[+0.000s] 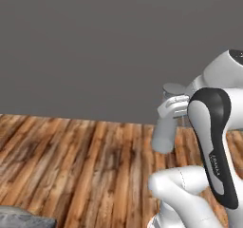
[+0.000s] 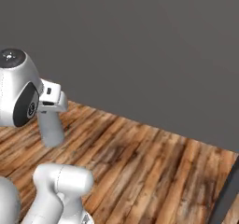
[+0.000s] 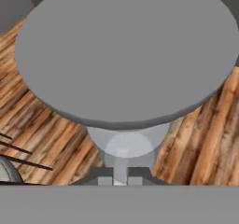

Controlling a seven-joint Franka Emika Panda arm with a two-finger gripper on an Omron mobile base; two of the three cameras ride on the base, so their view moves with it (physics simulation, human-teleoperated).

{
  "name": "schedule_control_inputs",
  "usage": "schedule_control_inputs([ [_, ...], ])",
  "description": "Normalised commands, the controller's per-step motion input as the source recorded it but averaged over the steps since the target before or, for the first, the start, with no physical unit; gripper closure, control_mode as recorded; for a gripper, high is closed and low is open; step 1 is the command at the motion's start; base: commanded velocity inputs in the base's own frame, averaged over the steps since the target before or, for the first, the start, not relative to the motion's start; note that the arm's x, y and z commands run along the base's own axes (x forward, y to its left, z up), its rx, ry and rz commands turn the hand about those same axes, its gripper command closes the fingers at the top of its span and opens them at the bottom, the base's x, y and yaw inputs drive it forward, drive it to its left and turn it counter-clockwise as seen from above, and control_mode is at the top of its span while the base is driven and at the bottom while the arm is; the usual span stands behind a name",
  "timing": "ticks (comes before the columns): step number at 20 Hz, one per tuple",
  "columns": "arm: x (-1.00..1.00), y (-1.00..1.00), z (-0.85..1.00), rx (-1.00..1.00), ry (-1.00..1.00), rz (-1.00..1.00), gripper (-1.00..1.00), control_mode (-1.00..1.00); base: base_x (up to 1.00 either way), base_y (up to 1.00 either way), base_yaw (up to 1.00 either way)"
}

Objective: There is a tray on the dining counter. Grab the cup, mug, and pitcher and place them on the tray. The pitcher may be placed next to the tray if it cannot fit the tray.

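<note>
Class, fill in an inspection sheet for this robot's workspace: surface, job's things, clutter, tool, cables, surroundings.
Surface: wooden plank floor under the arm; a grey marbled corner at the left base view's lower left.
Job's things: pitcher, translucent grey, hanging clear of the floor from the tool.
Clutter: nothing seen.
Tool: tool shut on the pitcher, fingers close together at its narrow part.
Cables: nothing seen.
Surroundings: plain grey wall behind; a dark slanted bar at the right base view's lower right, which cannot be identified.
</note>
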Motion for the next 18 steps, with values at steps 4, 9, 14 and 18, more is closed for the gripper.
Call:
schedule_control_inputs([
  [4,0.0,0.0,0.0,0.0,0.0,0.0,1.0,1.0,0.6,0.13,0.83],
  [9,0.0,0.0,0.0,0.0,0.0,0.0,1.0,1.0,0.33,0.0,0.97],
  [14,0.0,0.0,0.0,0.0,0.0,0.0,1.0,1.0,0.1,0.0,1.0],
  [18,0.0,0.0,0.0,0.0,0.0,0.0,1.0,1.0,0.17,0.0,0.99],
])
